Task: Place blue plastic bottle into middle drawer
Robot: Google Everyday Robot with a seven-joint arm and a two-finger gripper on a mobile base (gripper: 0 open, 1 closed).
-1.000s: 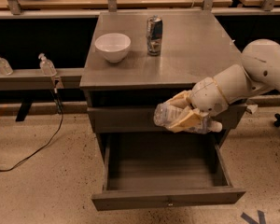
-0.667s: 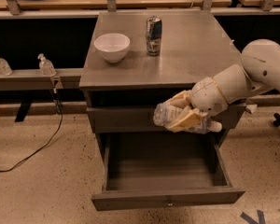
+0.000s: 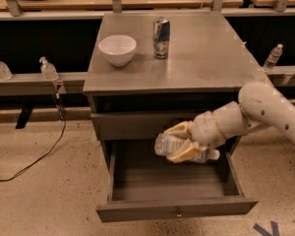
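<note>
Above the open middle drawer (image 3: pixel 152 187), the claw (image 3: pixel 183 142) pinches the blue plastic bottle (image 3: pixel 166 144) across its body, one finger over and one under. The bottle's long axis runs left to right, nearly level, with the cap pointing right, parallel to the drawer front. The tray lies directly beneath, so the release probably needs only a straight descent.

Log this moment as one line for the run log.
gripper: fingers shut on blue plastic bottle | bottle: lying sideways, above open middle drawer | cabinet top: white bowl, drink can
</note>
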